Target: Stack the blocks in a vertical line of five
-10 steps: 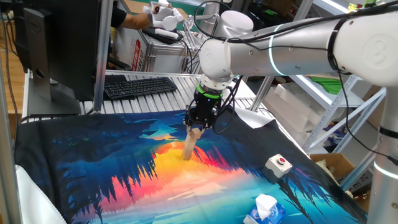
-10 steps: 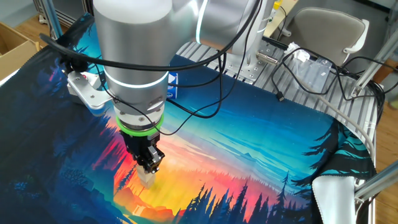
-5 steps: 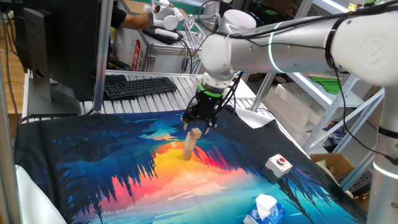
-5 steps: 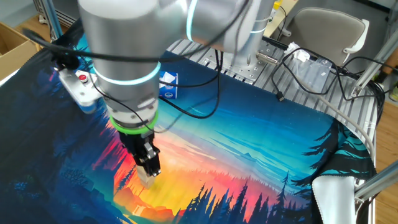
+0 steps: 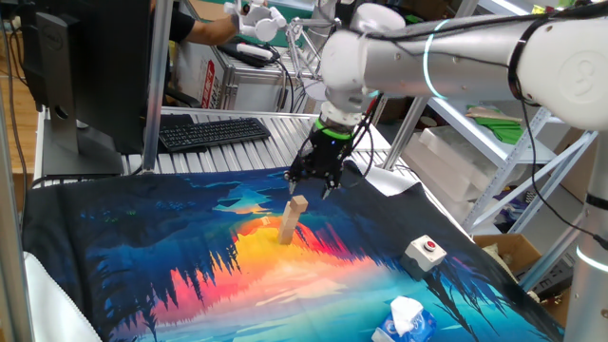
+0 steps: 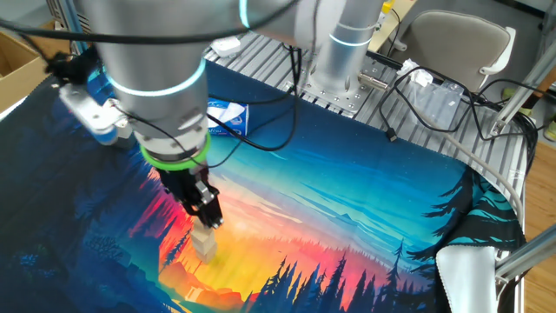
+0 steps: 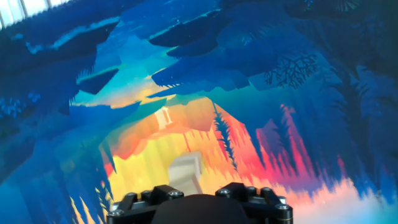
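One fixed view: from the counter's front corner, looking across the printed cloth (image 5: 190, 256) toward the keyboard (image 5: 214, 130). The other: opposite side, high, angled down. Hand view: close, slanting down. Shared by all: the block stack (image 5: 293, 220).

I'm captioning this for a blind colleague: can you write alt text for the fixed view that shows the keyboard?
A leaning stack of pale wooden blocks stands on a sunset-print cloth, with the robot's open gripper just above it, not touching. A white box with a red button sits to the right; a black keyboard lies behind.
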Motion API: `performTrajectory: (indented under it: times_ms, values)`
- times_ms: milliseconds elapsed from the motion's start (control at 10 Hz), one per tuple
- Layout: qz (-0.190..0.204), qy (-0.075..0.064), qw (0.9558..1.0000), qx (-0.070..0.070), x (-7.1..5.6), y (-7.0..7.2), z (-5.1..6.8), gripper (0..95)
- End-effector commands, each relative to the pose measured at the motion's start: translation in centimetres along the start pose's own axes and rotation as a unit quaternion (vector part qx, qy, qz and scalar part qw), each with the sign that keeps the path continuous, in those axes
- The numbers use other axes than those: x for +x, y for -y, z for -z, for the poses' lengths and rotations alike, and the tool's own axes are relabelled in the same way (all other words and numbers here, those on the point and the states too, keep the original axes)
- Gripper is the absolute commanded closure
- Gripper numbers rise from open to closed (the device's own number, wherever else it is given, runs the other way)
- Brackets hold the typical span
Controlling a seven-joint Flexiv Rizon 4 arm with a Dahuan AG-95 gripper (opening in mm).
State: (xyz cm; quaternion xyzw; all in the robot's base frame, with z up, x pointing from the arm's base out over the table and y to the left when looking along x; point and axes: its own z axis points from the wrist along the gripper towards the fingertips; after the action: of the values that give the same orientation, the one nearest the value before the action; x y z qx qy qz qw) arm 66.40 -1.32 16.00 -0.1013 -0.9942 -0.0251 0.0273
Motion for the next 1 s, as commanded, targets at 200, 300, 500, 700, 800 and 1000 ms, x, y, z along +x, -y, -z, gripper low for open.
performTrajectory:
  times_ms: [200,300,500,700,800,1000]
  values:
    - [0.03,-0.02,0.9993,0.003,1.6,2.2,2.4,38.0]
    - [0.031,-0.027,0.9992,0.004,2.0,2.7,2.9,38.0]
    - [0.027,-0.031,0.9991,0.007,2.8,3.8,3.8,38.0]
    - [0.018,-0.043,0.9989,0.012,3.6,4.8,4.6,38.0]
    - [0.014,-0.047,0.9987,0.013,3.9,5.2,4.8,38.0]
    - [0.01,-0.052,0.9985,0.014,4.4,5.8,5.2,38.0]
